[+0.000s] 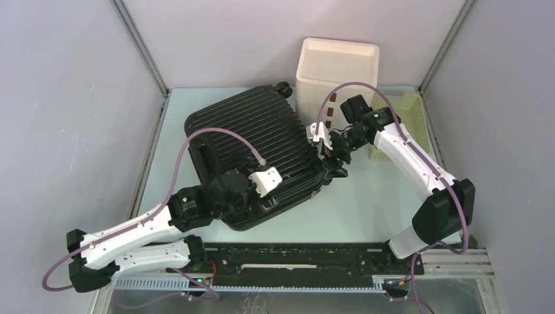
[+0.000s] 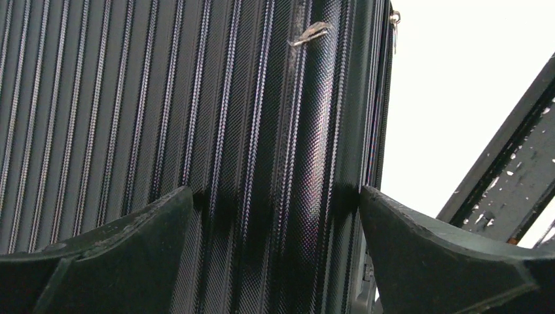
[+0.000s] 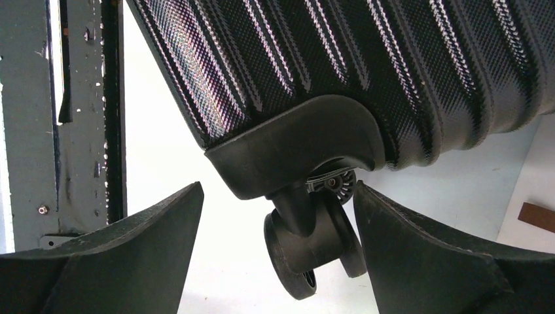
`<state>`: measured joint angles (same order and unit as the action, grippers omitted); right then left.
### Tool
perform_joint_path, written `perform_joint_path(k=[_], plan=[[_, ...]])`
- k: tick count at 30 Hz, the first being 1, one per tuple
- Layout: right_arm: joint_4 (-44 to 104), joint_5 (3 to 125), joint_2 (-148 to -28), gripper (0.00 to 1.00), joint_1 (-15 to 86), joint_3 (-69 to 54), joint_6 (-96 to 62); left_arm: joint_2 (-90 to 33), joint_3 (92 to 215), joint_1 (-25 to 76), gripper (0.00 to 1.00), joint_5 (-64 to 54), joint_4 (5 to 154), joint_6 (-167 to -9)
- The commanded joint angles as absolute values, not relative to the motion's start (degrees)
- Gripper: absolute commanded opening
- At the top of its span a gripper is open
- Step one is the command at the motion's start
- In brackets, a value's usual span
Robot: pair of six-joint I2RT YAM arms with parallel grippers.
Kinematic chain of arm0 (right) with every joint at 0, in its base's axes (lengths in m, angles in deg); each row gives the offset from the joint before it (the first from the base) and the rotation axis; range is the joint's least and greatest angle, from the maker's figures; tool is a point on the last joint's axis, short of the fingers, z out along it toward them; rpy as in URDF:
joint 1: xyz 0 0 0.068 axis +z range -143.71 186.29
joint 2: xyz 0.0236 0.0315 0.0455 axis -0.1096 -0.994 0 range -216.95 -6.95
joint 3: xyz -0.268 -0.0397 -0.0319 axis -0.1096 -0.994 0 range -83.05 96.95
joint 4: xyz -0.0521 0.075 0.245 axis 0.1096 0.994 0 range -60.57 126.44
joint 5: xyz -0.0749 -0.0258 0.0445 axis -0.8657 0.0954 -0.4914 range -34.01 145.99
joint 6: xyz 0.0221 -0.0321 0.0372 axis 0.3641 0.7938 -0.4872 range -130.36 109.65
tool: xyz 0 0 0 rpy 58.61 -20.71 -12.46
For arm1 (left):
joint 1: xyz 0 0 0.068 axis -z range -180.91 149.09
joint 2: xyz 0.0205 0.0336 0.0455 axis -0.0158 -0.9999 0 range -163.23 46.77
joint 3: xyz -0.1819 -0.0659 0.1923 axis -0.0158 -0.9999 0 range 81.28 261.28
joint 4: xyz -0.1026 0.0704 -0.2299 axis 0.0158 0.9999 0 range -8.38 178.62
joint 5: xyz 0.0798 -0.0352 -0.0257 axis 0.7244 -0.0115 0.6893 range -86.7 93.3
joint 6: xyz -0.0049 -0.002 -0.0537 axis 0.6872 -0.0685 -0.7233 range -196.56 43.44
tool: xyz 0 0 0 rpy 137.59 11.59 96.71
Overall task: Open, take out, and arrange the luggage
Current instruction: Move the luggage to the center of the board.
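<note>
The left hand was spread wide and held nothing. Its two dark fingers framed a strip of ribbed black shell close to the case's near edge. Whether they touched the shell could not be told.

The right hand was also wide and empty. Its fingers stood to either side of a corner wheel without closing on it.

Both hands were at the luggage, a large black hard-shell suitcase. It lay flat and closed, turned at a slant, on the pale tabletop. The left hand was over its near part and the right hand at its right-hand corner. A white box stood just behind that corner, with a pale yellow slatted basket beside the box.

The step in hand appeared to be the first one, opening, since the lid was down and nothing had been taken out. The next move probably called for finding the zip or the seam along the edge, with one hand steadying the case while the other worked it.
</note>
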<state>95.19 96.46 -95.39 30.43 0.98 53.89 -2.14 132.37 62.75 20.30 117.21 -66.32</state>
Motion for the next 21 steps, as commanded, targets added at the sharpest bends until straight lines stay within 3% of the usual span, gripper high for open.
perform_joint_path(k=[1,8,21], plan=[[93.2,95.0,-94.5,0.92,31.7,-0.6,54.4,-2.9,128.3,62.5,1.0,23.5,115.5,-63.7],[87.6,94.8,-93.1,0.81,32.9,-3.7,49.6,-1.9,124.3,62.0,0.99,30.5,112.4,-62.4],[73.5,92.9,-91.0,0.61,36.7,-7.0,30.3,-3.7,125.1,49.1,0.92,25.9,109.7,-62.6]])
